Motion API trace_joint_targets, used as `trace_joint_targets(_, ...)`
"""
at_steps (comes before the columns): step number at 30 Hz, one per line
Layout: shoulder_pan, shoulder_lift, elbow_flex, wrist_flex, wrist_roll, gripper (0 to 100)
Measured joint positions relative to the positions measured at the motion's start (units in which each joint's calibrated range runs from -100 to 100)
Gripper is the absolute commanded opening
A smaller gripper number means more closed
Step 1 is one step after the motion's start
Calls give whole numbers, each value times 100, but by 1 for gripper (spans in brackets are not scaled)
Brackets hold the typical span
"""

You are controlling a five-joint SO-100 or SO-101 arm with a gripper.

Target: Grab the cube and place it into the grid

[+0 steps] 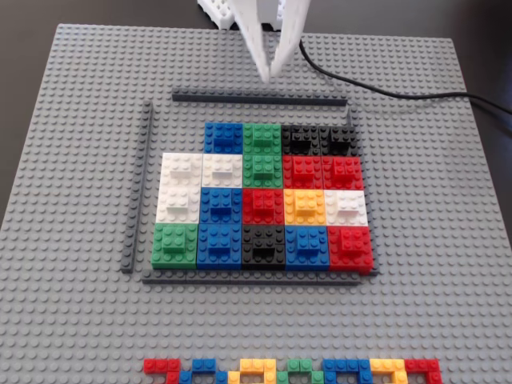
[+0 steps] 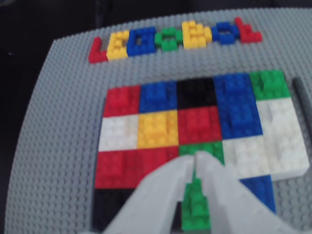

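Nineteen coloured squares, as far as I can count, are sitting in the grid (image 1: pixel 264 200) on the grey baseplate (image 1: pixel 72 320) in the fixed view, packed in four rows inside a dark grey frame (image 1: pixel 260 98). Only the grid's top left corner is showing bare baseplate (the top row starts with blue). A yellow tile (image 1: pixel 305 206) is lying in the third row, with red to its left and white to its right.

White and tapering, the gripper (image 1: pixel 270 76) is hanging above the frame's top bar, its jaws pressed together at the tips with nothing between them. In the wrist view the gripper (image 2: pixel 195 158) is pointing down over the green tiles (image 2: pixel 197 204) in the grid's upper rows, the tips meeting there too.

Which piece is the loose cube I cannot tell; every block in sight is sitting in the grid or in the row of coloured letters (image 2: pixel 173 39) beyond the grid's bottom edge. A black cable (image 1: pixel 400 92) is trailing off past the frame's top right.
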Motion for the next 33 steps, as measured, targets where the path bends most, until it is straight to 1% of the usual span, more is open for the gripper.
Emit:
trace_joint_targets(4, 0, 0, 468, -34, 34, 0)
trace_joint_targets(9, 0, 0, 971, -39, 244, 0)
trace_joint_targets(11, 0, 0, 1112, -20, 249, 0)
trace_joint_targets(22, 0, 0, 1200, 537, 298, 0)
trace_joint_targets(33, 0, 0, 1200, 484, 210, 0)
